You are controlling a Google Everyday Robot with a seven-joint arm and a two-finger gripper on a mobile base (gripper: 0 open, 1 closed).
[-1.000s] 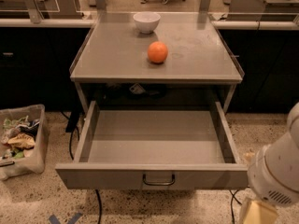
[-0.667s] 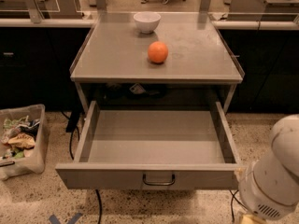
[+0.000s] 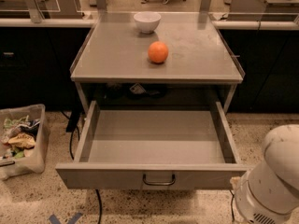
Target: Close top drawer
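The top drawer is a wide shallow grey metal drawer. It is pulled far out from under the grey table top and looks empty inside. A small dark wire handle sits at the centre of its flat front panel. My gripper is mostly out of view. Only a small beige finger tip and a rounded white arm segment show at the lower right, just right of the drawer's front right corner.
An orange and a white bowl sit on the table top. A clear bin of rubbish stands on the floor at the left. Cables hang by the drawer's left side. Dark cabinets flank the table.
The white arm segment has sunk lower at the right edge of the view. The drawer is just as far open as before.
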